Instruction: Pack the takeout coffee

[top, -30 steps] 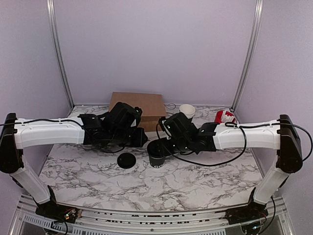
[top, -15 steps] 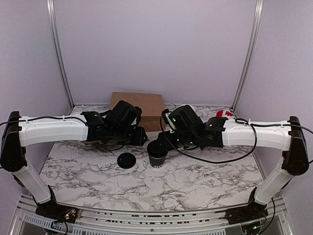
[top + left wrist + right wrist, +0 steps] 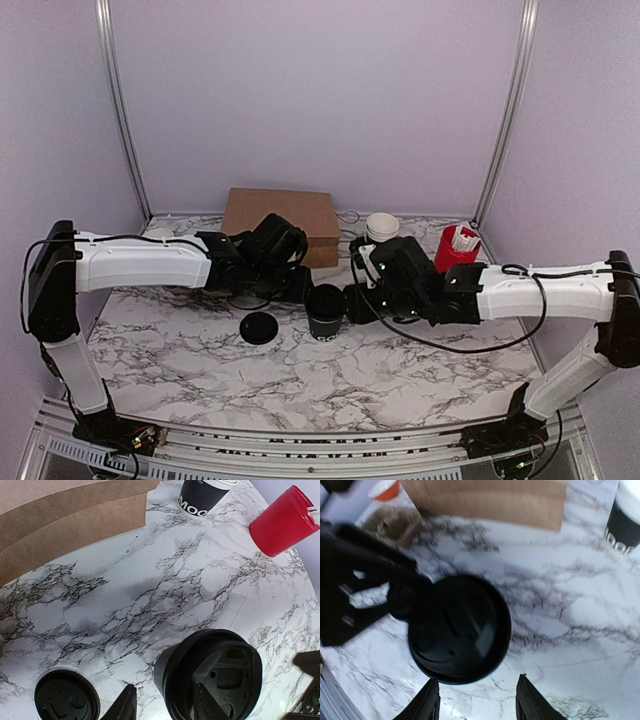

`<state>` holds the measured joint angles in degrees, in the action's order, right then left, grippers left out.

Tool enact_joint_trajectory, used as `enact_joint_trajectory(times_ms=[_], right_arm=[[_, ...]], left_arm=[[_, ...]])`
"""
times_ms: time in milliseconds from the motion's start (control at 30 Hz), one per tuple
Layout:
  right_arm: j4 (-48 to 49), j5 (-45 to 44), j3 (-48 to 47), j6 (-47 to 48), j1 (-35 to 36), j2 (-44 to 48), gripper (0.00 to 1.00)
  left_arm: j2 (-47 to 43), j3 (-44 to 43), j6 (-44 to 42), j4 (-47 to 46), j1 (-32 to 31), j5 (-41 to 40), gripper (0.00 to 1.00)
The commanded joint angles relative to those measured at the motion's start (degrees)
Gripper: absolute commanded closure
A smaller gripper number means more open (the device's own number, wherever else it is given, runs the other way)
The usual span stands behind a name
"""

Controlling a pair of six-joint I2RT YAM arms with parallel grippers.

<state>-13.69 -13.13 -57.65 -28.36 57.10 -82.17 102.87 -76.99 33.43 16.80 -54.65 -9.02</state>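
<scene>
Right claw [image 3: 479, 701] hangs released and empty. Just ahead of its spread jaws, the lidded cup [image 3: 460, 630] stands upright on the tabletop [image 3: 580, 630]. Left claw [image 3: 166, 706], also released, flanks the cup's other side, about as near.

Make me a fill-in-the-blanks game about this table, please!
The coffee cup wears a black ___.
The tall cylinder of white sticks is ___.
The paper bag at the back is ___.
Missing words: lid, red, brown.
</scene>
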Motion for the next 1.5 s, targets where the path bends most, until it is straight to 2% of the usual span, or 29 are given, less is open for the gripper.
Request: enact_joint_trajectory(times_ms=[0,167,367,467,567,700,867,967,1033,1333,1467], right_arm=[[8.09,7.11,9.81,-4.75,0.07,-6.62,0.52],[8.2,6.3,11.35,-6.25,0.21,-5.81,0.52],[-0.21,-0.9,2.68,-1.53,0.16,1.78,0.51],[-1.56,-3.68,-3.0,1.34,0.2,4.74,0.5],[0.98,-4.26,-4.6,3.34,0.16,6.16,0.47],[2.96,-1.32,-3.36,3.41,-0.8,0.52,0.46],[9.5,7.66,4.72,-2.12,-0.85,-10.8,0.52],[12.73,10.32,9.86,-6.16,-0.34,-11.42,0.52],[11.52,9.22,9.83,-6.14,0.02,-9.48,0.52],[-1.09,-0.59,-7.99,1.85,0.09,-1.67,0.5],[-2.29,-3.81,-12.85,4.57,0.08,0.73,0.48]], left_arm=[[1.71,0.82,-0.21,2.2,0.14,0.36,0.61],[2.07,1.36,0.15,2.21,0.04,0.58,0.62],[1.55,1.23,0.28,2.09,-0.06,0.75,0.62],[1.44,1.09,0.31,2.09,-0.19,0.71,0.62],[1.43,1.23,0.28,2.01,-0.21,0.75,0.63],[1.51,1.29,0.36,2.02,-0.32,0.84,0.63],[1.48,1.49,0.08,2.06,-0.36,0.67,0.63],[1.36,1.66,-0.02,2.03,-0.32,0.62,0.63],[1.45,1.63,-0.12,2.03,-0.37,0.74,0.63],[1.11,1.11,-0.4,2.06,-0.34,0.8,0.63],[0.93,1.09,-0.37,2.04,-0.36,0.81,0.63]])
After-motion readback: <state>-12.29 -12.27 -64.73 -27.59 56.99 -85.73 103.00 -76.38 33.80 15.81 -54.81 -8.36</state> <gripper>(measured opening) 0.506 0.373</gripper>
